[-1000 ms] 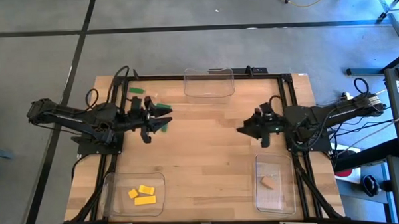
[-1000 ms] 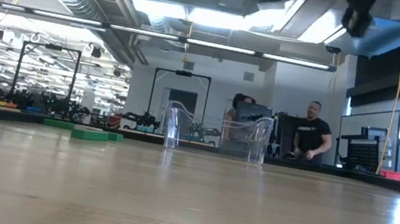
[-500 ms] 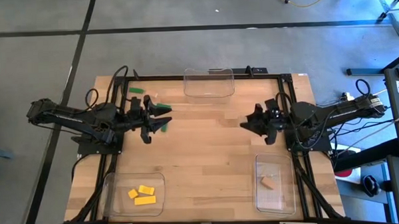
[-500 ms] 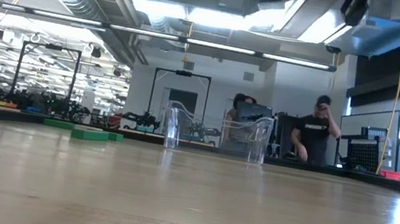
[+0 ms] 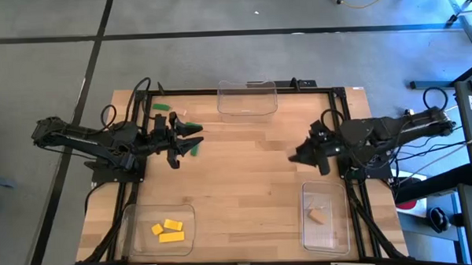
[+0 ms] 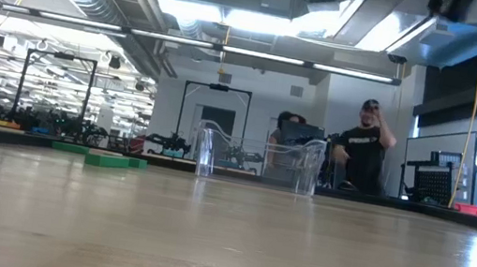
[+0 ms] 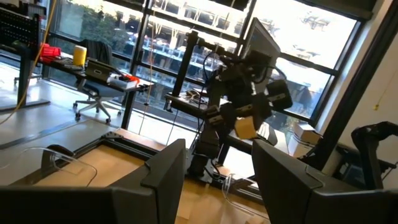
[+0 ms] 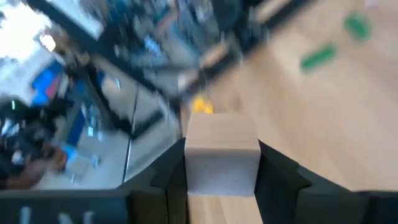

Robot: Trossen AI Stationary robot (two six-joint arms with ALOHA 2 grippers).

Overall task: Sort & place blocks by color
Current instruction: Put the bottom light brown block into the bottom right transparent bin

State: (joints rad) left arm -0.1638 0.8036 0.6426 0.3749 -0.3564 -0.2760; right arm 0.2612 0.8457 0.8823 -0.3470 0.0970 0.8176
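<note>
Table: pale wood, seen from above, with a dark arm reaching in from each side.
Left arm: stretched level from the left edge toward the far left part of the table; left hand raised, fingers apart with nothing between them.
Right arm: folded in from the right edge; right hand lifted above the table's right side, clamped on a tan block.
Far tray: clear plastic, at the middle of the far edge; nothing visible inside.
Near left tray: clear plastic, holds three yellow blocks lying close together.
Near right tray: clear plastic, holds one tan piece.
Green blocks: loose on the far left of the table, near the left hand.
Room: a person stands beyond the table.
</note>
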